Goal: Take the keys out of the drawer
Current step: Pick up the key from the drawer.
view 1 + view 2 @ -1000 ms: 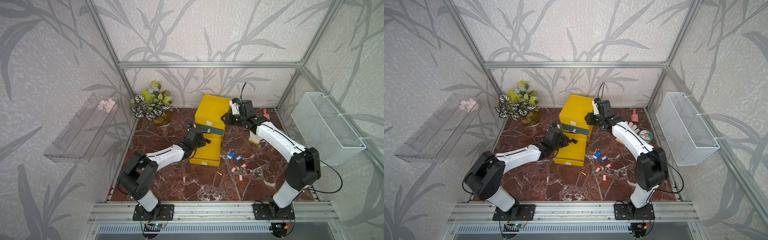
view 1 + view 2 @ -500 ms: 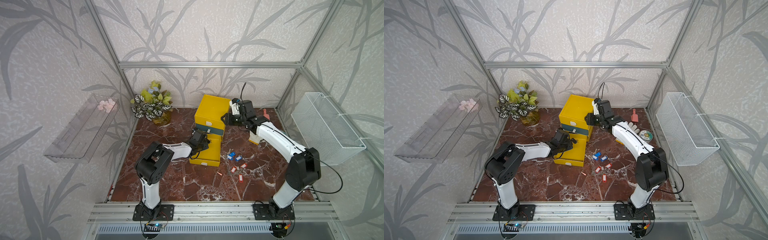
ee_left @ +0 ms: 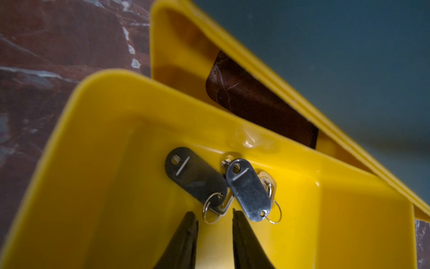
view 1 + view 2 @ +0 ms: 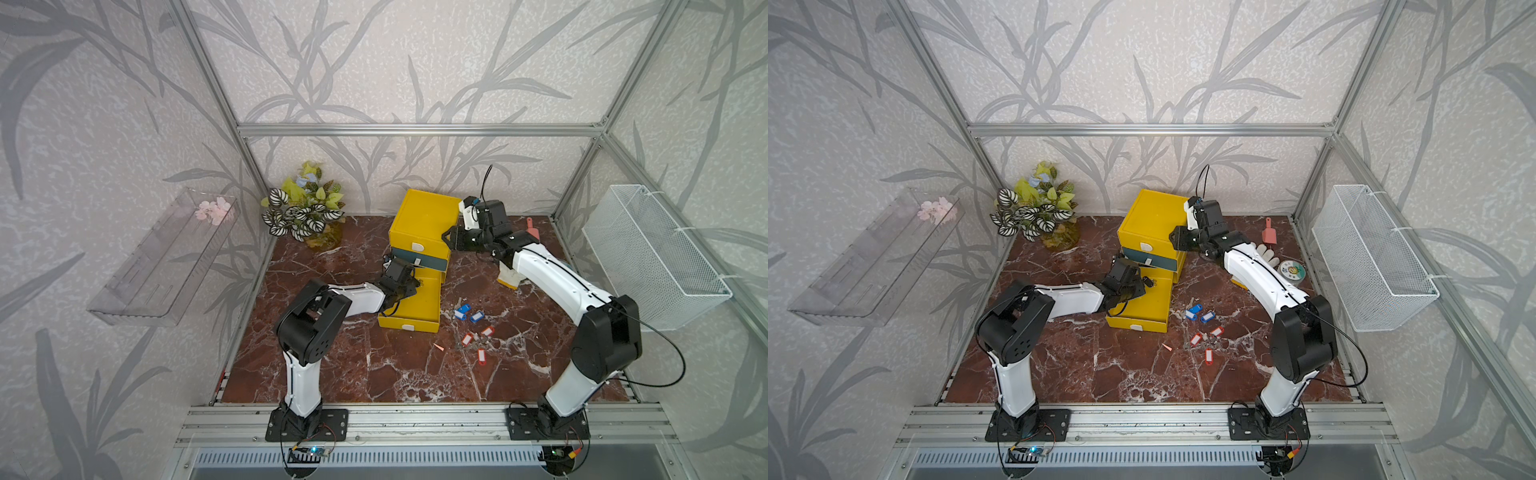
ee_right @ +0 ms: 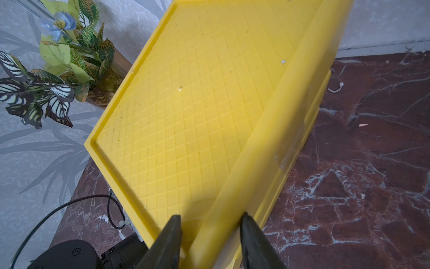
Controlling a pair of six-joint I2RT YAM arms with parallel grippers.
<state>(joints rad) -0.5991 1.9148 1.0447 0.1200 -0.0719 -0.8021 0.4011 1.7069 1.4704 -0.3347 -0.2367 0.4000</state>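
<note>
Keys point(image 3: 246, 188), tag writing unreadable, in cabinet point(image 5: 186, 104) drawer point(image 3: 93, 139); ring straddled by narrowly parted left gripper point(image 3: 213, 212); cabinet edge clamped by right gripper point(image 5: 209, 215).

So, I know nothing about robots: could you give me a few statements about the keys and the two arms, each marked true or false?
1. Black-tagged keys lie in the open yellow drawer. True.
2. The left gripper is clamped on them. False: its jaws are open, tips just short of the rings.
3. Blue-tagged keys and red-tagged keys lie on the table beside the drawer. True.
4. The right gripper rests on the table. False: it grips the yellow cabinet by its top edge.
</note>
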